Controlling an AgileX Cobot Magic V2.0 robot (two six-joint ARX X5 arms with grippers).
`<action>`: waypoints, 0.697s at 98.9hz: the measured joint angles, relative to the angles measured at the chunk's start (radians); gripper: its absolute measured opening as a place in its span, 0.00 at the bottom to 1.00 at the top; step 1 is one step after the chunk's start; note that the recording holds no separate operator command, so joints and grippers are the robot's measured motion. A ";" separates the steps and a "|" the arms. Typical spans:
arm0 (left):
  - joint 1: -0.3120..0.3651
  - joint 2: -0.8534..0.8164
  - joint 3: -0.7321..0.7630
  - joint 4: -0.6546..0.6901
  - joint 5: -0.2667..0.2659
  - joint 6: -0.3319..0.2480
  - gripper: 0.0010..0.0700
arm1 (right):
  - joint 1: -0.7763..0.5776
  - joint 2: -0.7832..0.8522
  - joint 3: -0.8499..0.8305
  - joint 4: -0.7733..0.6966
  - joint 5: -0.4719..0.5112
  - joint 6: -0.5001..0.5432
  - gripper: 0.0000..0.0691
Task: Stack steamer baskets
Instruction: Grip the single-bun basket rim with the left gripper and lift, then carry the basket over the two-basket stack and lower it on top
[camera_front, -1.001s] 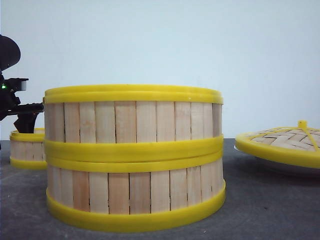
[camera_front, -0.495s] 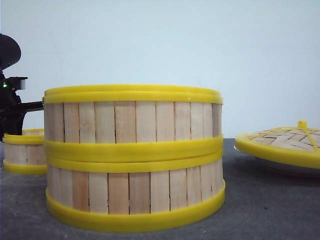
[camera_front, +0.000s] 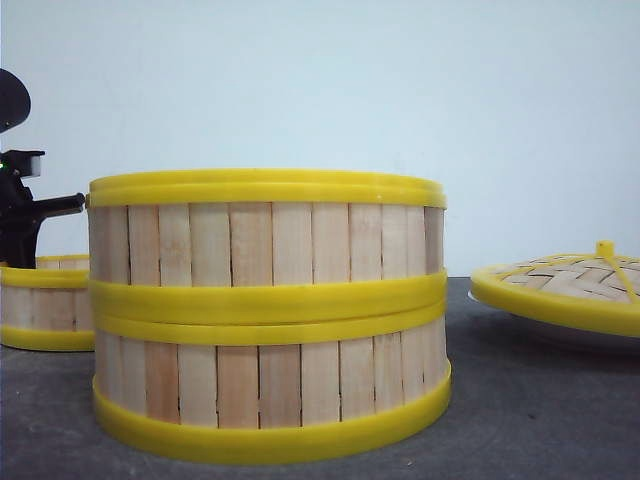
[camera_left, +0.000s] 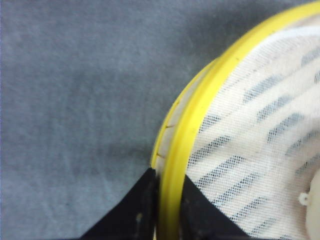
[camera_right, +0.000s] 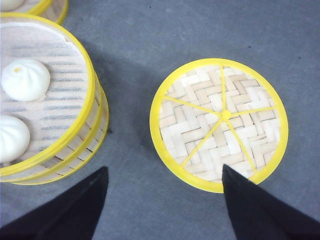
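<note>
Two steamer baskets (camera_front: 268, 315) stacked mid-surface; third basket (camera_front: 45, 303) off left, rim pinched in left tool (camera_left: 167, 200), awaiting lift. Right tool (camera_right: 165, 210) spread wide, idle above lid (camera_right: 219, 124).

Woven lid (camera_right: 219, 124) on grey table (camera_right: 165, 40)

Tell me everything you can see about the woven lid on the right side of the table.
The woven lid is round and gently domed, made of pale interlaced strips that look like bamboo. A thick yellow rim circles it, and thin yellow spokes run from the rim to a small yellow knob at the centre. In the front view it rests on a shallow white plate, right of the two stacked steamer baskets and apart from them. No gripper touches it.
</note>
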 joint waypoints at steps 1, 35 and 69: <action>0.001 0.000 0.004 -0.005 0.000 0.000 0.03 | 0.000 0.000 0.000 0.000 0.000 0.000 0.64; 0.001 0.003 0.205 -0.141 -0.004 0.034 0.03 | 0.000 0.000 0.000 0.001 0.000 0.000 0.64; 0.002 0.003 0.439 -0.369 0.115 0.084 0.03 | 0.000 0.000 0.000 0.008 0.000 0.000 0.64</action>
